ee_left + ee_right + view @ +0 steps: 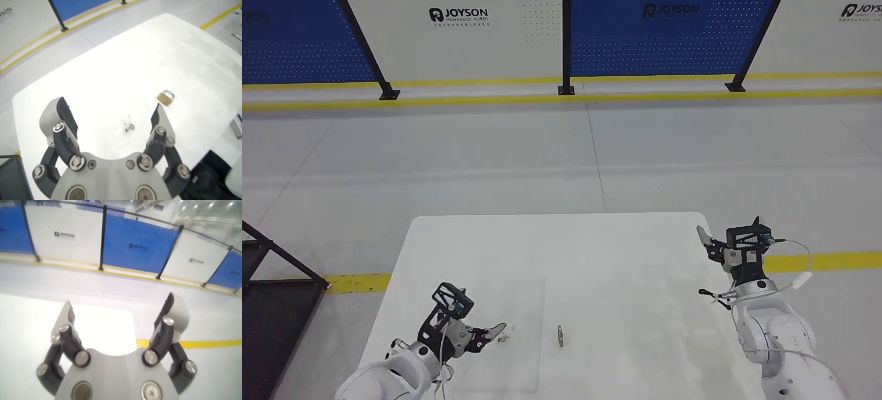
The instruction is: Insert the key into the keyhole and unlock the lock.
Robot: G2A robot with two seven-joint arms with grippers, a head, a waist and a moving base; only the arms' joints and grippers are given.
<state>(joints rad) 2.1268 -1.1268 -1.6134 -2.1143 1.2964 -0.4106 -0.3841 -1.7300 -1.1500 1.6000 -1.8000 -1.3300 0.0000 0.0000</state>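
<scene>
Task not begun: key (pixel 130 127) and lock (pixel 165 98) lie apart on the worktop (pixel 132 66). Left pincer (pixel 109 103) hangs released near the key; right pincer (pixel 119 299) is released and empty at the right edge.

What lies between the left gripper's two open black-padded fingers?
The small silver metal key, flat on the white table, shows in the gap between the left gripper's fingers in the left wrist view.
</scene>
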